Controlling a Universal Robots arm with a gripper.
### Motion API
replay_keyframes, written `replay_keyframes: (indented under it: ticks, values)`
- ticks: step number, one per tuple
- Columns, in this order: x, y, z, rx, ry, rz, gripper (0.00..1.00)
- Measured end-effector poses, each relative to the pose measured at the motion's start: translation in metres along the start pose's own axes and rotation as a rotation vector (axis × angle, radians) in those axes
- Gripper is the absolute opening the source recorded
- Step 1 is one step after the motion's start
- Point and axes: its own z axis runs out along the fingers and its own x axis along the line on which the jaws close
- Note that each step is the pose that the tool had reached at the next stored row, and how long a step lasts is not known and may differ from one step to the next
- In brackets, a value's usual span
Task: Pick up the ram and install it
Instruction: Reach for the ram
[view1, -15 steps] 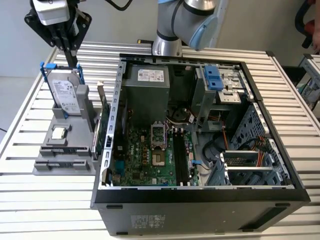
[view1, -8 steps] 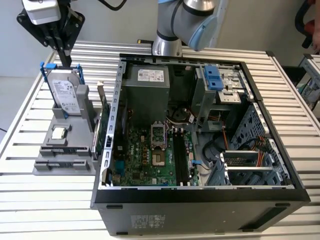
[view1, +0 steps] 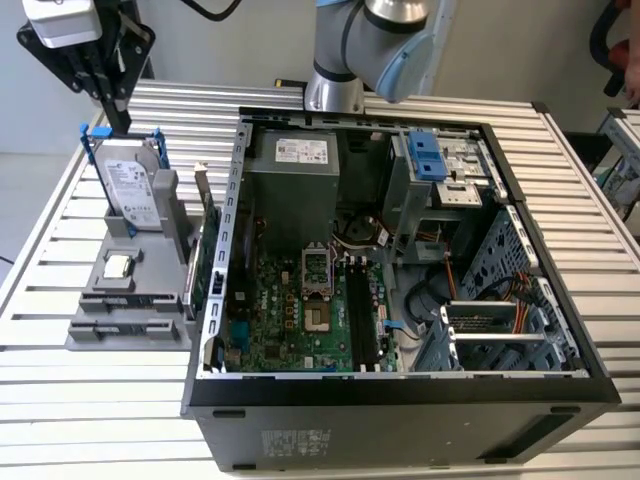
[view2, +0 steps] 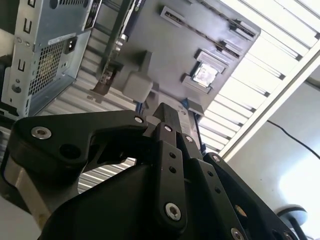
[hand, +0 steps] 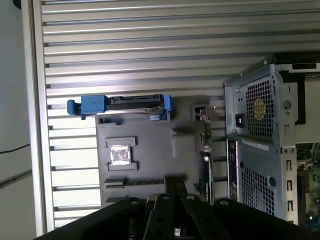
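The gripper hangs above the hard drive, fingers pressed together, nothing held. The ram cannot be placed surely — maybe that dark strip in the motherboard slots. Light, stiff, fragile — best pinched by its edges.

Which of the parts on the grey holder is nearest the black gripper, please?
The silver hard drive with the blue frame, standing upright right by the gripper; the flat square chip and the green expansion card sit farther off.

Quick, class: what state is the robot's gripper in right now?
Gripper: closed, with nothing visibly held.
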Motion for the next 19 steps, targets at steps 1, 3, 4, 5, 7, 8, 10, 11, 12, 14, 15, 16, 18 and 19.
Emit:
replay_keyframes:
  ticks: [1,3,4,5,7,8,10,11,12,14,15,16,18,19]
  values:
    - [0.0017,-0.0001,0.0000,-0.0001,-0.0001,0.000,0.00]
    - [0.0048,-0.0003,-0.0001,0.0000,0.0000,0.000,0.00]
    - [0.0064,-0.0004,-0.0002,0.0000,0.0000,0.000,0.00]
    - [0.0079,-0.0005,-0.0002,0.0000,0.0000,0.000,0.00]
    - [0.0113,-0.0008,-0.0003,0.0000,0.0000,0.000,0.00]
    - [0.0129,-0.0009,-0.0003,-0.0001,-0.0001,0.000,0.00]
    - [0.0161,-0.0011,-0.0003,0.0000,-0.0001,0.000,0.00]
    - [0.0176,-0.0012,-0.0004,0.0000,0.0000,0.000,0.00]
    - [0.0189,-0.0013,-0.0004,0.0000,0.0000,0.000,0.00]
    - [0.0211,-0.0015,-0.0005,0.0000,0.0000,0.000,0.00]
    - [0.0220,-0.0015,-0.0005,0.0000,0.0000,0.000,0.00]
    - [0.0230,-0.0016,-0.0005,-0.0001,0.0000,0.000,0.00]
    - [0.0255,-0.0018,-0.0006,0.0000,0.0000,0.000,0.00]
    - [0.0271,-0.0019,-0.0006,0.0000,0.0000,0.000,0.00]
